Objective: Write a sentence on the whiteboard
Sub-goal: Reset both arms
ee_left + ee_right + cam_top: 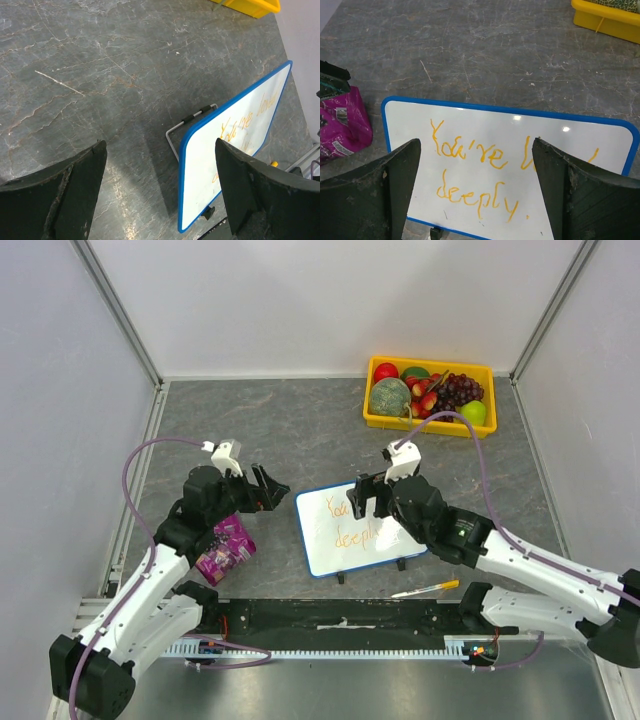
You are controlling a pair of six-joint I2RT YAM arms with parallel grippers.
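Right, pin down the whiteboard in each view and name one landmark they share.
Top external: whiteboard just below centre of the picture, lying at a slight angle.
Left wrist: whiteboard on the right side, slanting from the upper right to the bottom edge.
Right wrist: whiteboard fills the lower centre.
Shared landmark: yellow tray, upper right in all three.

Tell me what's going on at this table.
Nothing is being handled. The whiteboard stands propped on the table, with the sentence in orange across it, two lines starting "You're" and "deeply". The right end effector hangs open over the board. The left end effector is open beside it. Both are empty. A marker lies on the table in front of the board.
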